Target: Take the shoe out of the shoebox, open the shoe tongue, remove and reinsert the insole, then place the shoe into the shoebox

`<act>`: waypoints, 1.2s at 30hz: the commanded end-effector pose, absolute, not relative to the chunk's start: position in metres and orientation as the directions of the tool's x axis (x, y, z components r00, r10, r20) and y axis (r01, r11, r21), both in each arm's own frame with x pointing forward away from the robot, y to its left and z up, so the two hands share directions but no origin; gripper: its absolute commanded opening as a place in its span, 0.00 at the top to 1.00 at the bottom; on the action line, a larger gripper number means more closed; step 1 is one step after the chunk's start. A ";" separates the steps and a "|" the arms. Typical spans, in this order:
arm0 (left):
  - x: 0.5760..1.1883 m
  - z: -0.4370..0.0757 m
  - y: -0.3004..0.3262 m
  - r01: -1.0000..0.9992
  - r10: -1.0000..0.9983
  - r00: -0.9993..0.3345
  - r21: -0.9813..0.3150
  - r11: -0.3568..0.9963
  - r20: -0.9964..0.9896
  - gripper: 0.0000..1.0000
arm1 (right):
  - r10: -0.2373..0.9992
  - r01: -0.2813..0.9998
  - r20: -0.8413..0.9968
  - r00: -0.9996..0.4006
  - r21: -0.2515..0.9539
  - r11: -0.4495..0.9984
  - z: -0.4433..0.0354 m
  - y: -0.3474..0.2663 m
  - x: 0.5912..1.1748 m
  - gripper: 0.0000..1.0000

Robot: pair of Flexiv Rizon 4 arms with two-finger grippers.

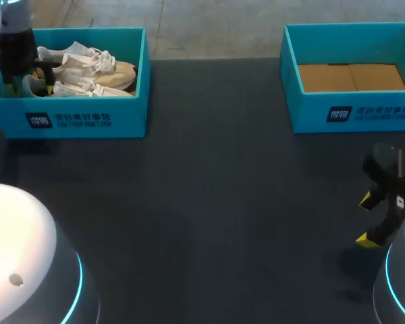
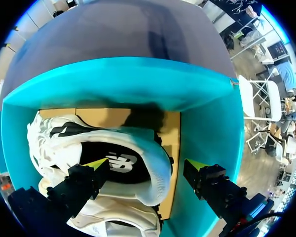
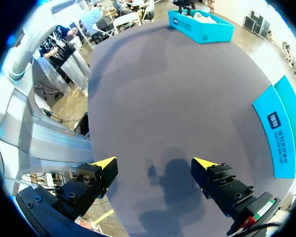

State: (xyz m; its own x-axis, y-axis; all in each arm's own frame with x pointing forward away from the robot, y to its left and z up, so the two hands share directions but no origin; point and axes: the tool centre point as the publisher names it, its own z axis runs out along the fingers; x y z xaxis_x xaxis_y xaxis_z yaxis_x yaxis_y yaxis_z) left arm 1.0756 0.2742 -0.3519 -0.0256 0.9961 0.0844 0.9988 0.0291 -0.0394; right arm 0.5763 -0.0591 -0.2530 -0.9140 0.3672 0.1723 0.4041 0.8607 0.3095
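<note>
White shoe point(image 1: 88, 67) lies in the box point(image 1: 88, 118) at the table's ten o'clock, its heel collar between the spread fingers of the left gripper point(image 2: 147, 165). Best to sink lower, one finger inside the collar, before pinching. The right gripper point(image 3: 158, 163) gapes idle at four o'clock.

Our left arm point(image 1: 12, 19) comes in at the far left of the head view and reaches toward the far side, with its wrist turned downward. Our left tool point(image 2: 147, 164) hangs low beneath it, its two yellow-tipped fingers spread wide apart and clamping nothing. Our right arm point(image 1: 399, 283) sits tucked in at the near right. Our right tool point(image 3: 155, 163) is held well above the table point(image 3: 177, 98), angled downward, its fingers likewise parted wide with nothing between them.
</note>
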 end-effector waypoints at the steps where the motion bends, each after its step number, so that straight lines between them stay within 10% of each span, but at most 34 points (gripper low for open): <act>1: 1.079 -0.358 0.276 0.999 0.997 -0.025 -0.046 0.028 0.079 0.00 | 0.369 0.405 0.168 -0.914 0.311 0.860 -0.254 -0.059 0.574 0.00; 24: 1.077 -0.361 0.286 0.998 0.998 -0.039 -0.045 0.041 0.053 0.00 | 0.369 0.405 0.168 -0.914 0.311 0.860 -0.254 -0.059 0.574 0.00; 36: 1.076 -0.369 0.284 0.999 0.998 -0.022 -0.043 0.025 0.062 0.23 | 0.369 0.405 0.168 -0.914 0.311 0.860 -0.254 -0.059 0.574 0.00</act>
